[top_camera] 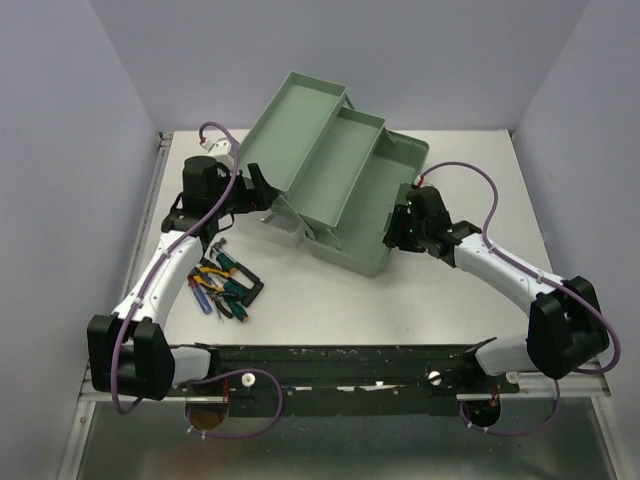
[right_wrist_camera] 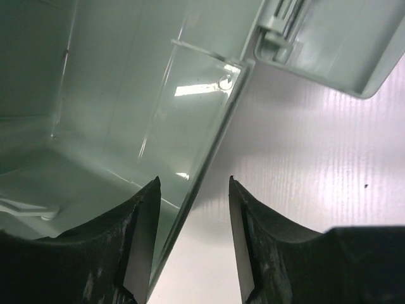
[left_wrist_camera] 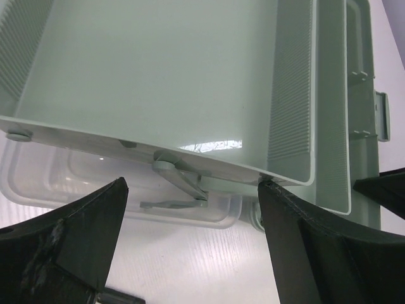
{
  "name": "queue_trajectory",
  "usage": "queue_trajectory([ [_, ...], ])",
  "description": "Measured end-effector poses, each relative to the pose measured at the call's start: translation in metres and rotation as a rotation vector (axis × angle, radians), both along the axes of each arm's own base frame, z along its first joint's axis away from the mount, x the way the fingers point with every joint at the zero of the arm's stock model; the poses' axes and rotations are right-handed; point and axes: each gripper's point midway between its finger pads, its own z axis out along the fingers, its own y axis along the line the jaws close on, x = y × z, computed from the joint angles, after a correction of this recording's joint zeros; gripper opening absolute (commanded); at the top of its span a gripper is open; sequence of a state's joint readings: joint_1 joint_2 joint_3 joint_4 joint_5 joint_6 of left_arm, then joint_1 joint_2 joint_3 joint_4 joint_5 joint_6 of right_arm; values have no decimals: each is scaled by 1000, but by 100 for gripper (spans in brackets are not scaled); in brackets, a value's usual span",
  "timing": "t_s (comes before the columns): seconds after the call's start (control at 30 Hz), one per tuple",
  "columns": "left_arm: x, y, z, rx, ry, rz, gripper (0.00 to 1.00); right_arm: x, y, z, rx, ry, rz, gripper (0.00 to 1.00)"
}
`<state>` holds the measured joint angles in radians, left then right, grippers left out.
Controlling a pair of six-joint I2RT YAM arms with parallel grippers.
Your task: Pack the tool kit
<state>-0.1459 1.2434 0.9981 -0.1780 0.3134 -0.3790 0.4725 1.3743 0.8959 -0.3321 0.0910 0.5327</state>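
The pale sage-green toolbox (top_camera: 345,205) stands open at mid-table, its tiered trays (top_camera: 300,125) fanned up to the back left. Its translucent lid (top_camera: 285,232) lies low at the left end. My left gripper (top_camera: 262,192) is open at that end. In the left wrist view (left_wrist_camera: 193,183) its jaws stand wide beneath a tray's end (left_wrist_camera: 158,82), and the right fingertip (left_wrist_camera: 269,190) touches the tray corner. My right gripper (top_camera: 400,228) is open. In the right wrist view (right_wrist_camera: 193,180) it straddles the box's side wall (right_wrist_camera: 209,158), one finger inside and one outside. Loose hand tools (top_camera: 225,285) lie on the table at the left.
The white table (top_camera: 400,310) is walled in by pale panels at the left, back and right. A black item (top_camera: 252,290) lies by the tool pile. The arm bases and a dark rail (top_camera: 350,362) run along the near edge.
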Motion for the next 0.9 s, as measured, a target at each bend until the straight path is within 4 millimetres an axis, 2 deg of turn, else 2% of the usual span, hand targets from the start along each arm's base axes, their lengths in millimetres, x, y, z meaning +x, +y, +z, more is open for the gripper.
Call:
queue_trajectory([
  [0.1, 7, -6, -12, -11, 34, -14, 92, 0, 1, -8, -2, 25, -8, 51],
  [0.3, 25, -18, -31, -12, 93, -43, 92, 1, -2, -9, -11, 22, -23, 51],
  [0.63, 43, -43, -26, -19, 110, -127, 92, 11, -16, -6, -51, -7, -78, 53],
  [0.73, 43, -43, -24, -11, 116, -133, 95, 14, -21, -2, -61, -22, -87, 59],
  [0.77, 43, -43, -24, -8, 116, -134, 99, 14, -22, 0, -61, -27, -87, 64],
  [0.83, 41, -40, -23, 2, 116, -127, 99, 13, -23, 8, -62, -47, -79, 77],
  [0.9, 39, -35, -21, 23, 108, -108, 99, 12, -24, 22, -57, -87, -67, 84],
])
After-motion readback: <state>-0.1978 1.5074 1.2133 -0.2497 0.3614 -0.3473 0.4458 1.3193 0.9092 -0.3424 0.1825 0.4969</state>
